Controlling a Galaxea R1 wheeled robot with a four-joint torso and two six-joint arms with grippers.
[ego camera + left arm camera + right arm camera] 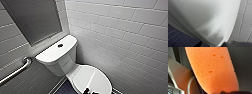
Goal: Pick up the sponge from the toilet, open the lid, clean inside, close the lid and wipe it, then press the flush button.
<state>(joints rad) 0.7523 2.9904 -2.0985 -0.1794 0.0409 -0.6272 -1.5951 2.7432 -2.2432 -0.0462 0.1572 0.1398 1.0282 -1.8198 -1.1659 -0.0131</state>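
Observation:
The white toilet [56,53] stands in the corner, with the dark round flush button [60,45] in the middle of its tank top. The oval lid [87,77] is down over the bowl. A dark gripper tip [88,91] pokes in over the lid's near end. In the left wrist view the glossy lid [205,18] looms very close, and my left gripper [218,45] is open just above it with nothing in it. The orange-red sponge [211,69], porous with small holes, sits right in front of the right wrist camera, and my right gripper [228,92] is shut on it.
White tiled walls [125,37] close in behind and to the right of the toilet. A metal grab bar [15,71] runs along the left wall under a dark panel [32,17]. Dark blue floor tiles [176,37] lie beside the bowl.

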